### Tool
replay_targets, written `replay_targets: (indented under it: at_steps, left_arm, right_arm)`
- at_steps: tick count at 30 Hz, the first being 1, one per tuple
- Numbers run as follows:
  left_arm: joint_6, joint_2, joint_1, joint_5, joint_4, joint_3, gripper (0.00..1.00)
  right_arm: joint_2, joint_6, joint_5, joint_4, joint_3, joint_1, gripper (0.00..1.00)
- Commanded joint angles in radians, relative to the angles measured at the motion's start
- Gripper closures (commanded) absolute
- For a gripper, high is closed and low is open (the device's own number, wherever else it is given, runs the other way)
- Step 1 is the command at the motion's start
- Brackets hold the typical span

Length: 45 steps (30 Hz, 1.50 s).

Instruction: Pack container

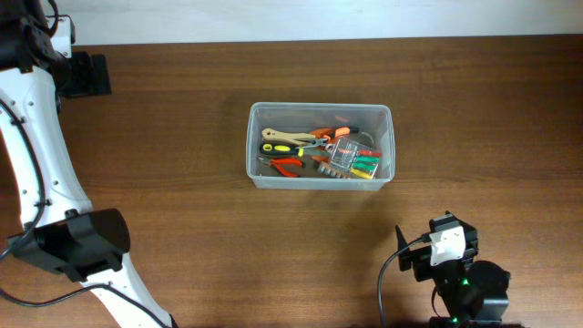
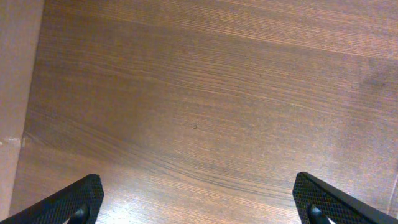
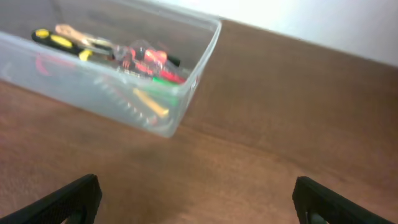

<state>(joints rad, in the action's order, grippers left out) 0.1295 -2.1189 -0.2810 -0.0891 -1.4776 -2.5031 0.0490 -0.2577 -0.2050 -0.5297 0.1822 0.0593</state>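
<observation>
The container [image 1: 319, 183], its floor crowded with tools [image 1: 319, 150], stands mid-table [image 1: 164, 118], nearer the far edge, with bare wood open on all four sides. The left arm [image 1: 36, 164] occupies the left edge. The right arm [image 1: 451, 264] blocks the near edge toward the right corner.

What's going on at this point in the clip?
Nothing is being handled right now. The clear container sits mid-table with hand tools already inside. The left fingers are spread open over bare table. The right fingers are also open and empty, and point toward the container from a short way off.
</observation>
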Motion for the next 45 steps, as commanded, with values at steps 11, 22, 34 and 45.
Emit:
replay_targets:
  at_steps: [11,22,34,45]
  left_arm:
    - [-0.012,-0.005,-0.003,0.006,-0.001,0.002,0.01]
    - [-0.012,0.053,0.008,0.006,-0.001,0.002,0.01]
    - [-0.012,0.522,0.137,0.006,0.000,0.066,0.01]
    - [-0.013,1.144,0.149,0.048,0.606,0.970,0.01]
  right_arm:
    - [-0.008,0.016,-0.005,0.014,-0.039,0.008,0.01]
    - [-0.008,0.016,-0.005,0.014,-0.039,0.008,0.01]
    - [-0.008,0.016,-0.005,0.014,-0.039,0.008,0.01]
    - [-0.008,0.016,-0.005,0.014,-0.039,0.008,0.01]
